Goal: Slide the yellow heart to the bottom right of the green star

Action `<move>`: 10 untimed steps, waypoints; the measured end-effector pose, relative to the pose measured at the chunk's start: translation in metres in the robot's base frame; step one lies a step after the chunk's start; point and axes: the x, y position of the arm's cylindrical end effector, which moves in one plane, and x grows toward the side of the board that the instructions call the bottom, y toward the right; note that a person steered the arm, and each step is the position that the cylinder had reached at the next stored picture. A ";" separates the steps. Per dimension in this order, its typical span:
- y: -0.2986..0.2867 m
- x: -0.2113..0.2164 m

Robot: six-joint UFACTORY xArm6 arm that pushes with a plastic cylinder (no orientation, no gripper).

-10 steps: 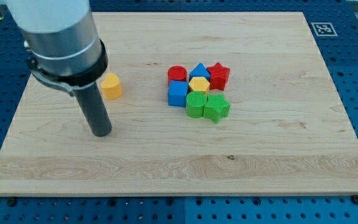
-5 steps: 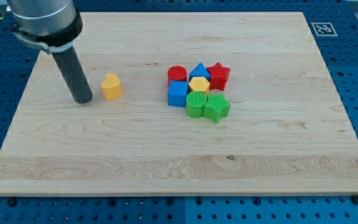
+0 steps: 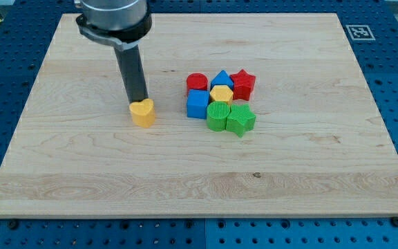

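Observation:
The yellow heart (image 3: 143, 112) lies left of the middle of the wooden board (image 3: 199, 180). My tip (image 3: 138, 102) touches the heart's upper edge, just above it in the view. The green star (image 3: 240, 119) is at the lower right of a tight cluster of blocks, well to the right of the heart. The rod rises from the tip toward the view's top.
The cluster holds a green round block (image 3: 218, 116), a blue cube (image 3: 197, 103), a yellow hexagon (image 3: 221, 94), a red cylinder (image 3: 197, 83), a blue triangular block (image 3: 222, 79) and a red star (image 3: 243, 84). A marker tag (image 3: 358, 31) sits at the board's top right corner.
The rod swung from the lower left up around the heart to its top side. The yellow heart has slid down and to the right.

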 end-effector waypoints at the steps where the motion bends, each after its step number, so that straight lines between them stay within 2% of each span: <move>1: 0.000 0.024; 3: -0.003 0.065; 5: 0.002 0.088; 10: 0.142 0.097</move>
